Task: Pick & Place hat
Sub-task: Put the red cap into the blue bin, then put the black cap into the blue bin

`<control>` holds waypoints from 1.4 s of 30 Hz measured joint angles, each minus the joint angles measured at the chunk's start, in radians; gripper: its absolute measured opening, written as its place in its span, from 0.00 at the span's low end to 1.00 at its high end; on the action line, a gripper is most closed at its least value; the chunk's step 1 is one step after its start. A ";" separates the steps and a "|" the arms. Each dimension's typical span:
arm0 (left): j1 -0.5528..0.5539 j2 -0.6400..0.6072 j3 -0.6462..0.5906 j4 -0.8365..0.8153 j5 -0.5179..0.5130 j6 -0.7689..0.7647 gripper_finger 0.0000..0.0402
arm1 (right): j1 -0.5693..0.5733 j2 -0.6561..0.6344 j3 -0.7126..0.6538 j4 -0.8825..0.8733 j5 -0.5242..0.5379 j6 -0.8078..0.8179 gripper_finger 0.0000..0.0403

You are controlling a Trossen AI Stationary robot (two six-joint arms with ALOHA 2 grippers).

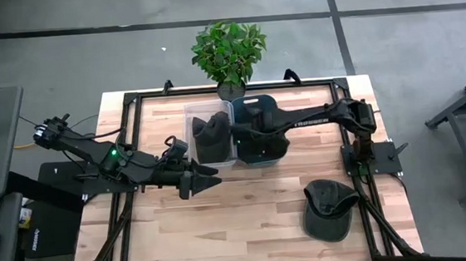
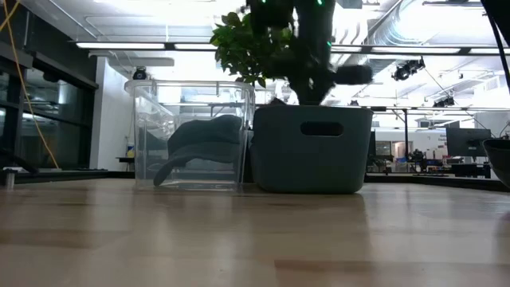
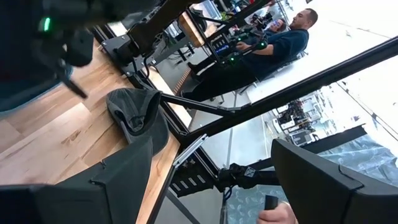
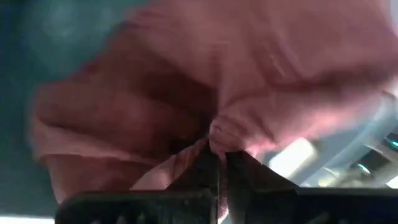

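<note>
A pink hat (image 4: 217,74) fills the right wrist view, with teal bin wall around it. My right gripper (image 4: 221,155) is shut on it, reaching over the teal bin (image 1: 258,137) from the table's right; in the high view the arm hides the hat. A dark hat (image 1: 210,134) lies in the clear bin (image 1: 190,117) beside the teal one. Another dark hat (image 1: 331,210) rests on the table near the right front. My left gripper (image 1: 210,179) hovers open in front of the clear bin, touching nothing. My right gripper pinches a bunched fold of the pink hat's cloth (image 4: 217,132) between its two fingertips. The fingers come from above, pointing down into the teal bin. The hat spreads out below the fingers inside the bin; whether it touches the bin floor cannot be told.
A potted plant (image 1: 228,52) stands at the far edge behind the bins. The low view shows the clear bin (image 2: 191,135) and teal bin (image 2: 312,147) side by side. A person (image 3: 273,43) sits beyond the table's right side. Bare wood lies across the table's near half.
</note>
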 joint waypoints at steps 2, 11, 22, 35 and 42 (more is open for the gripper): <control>0.000 0.000 0.000 0.000 0.000 0.000 0.78 | 0.006 0.000 -0.061 0.018 0.009 0.003 0.00; 0.000 0.000 0.000 -0.003 -0.001 0.000 0.78 | 0.025 -0.002 -0.142 0.067 0.051 0.071 0.00; 0.000 0.000 0.000 -0.006 -0.001 -0.003 0.78 | 0.027 -0.002 0.017 0.063 -0.010 0.139 0.13; 0.000 0.000 0.000 -0.006 -0.001 -0.003 0.78 | 0.020 -0.002 0.102 -0.121 -0.004 0.280 0.44; 0.000 0.000 0.000 -0.007 -0.001 -0.004 0.78 | 0.033 -0.002 0.102 -0.205 -0.099 0.403 0.46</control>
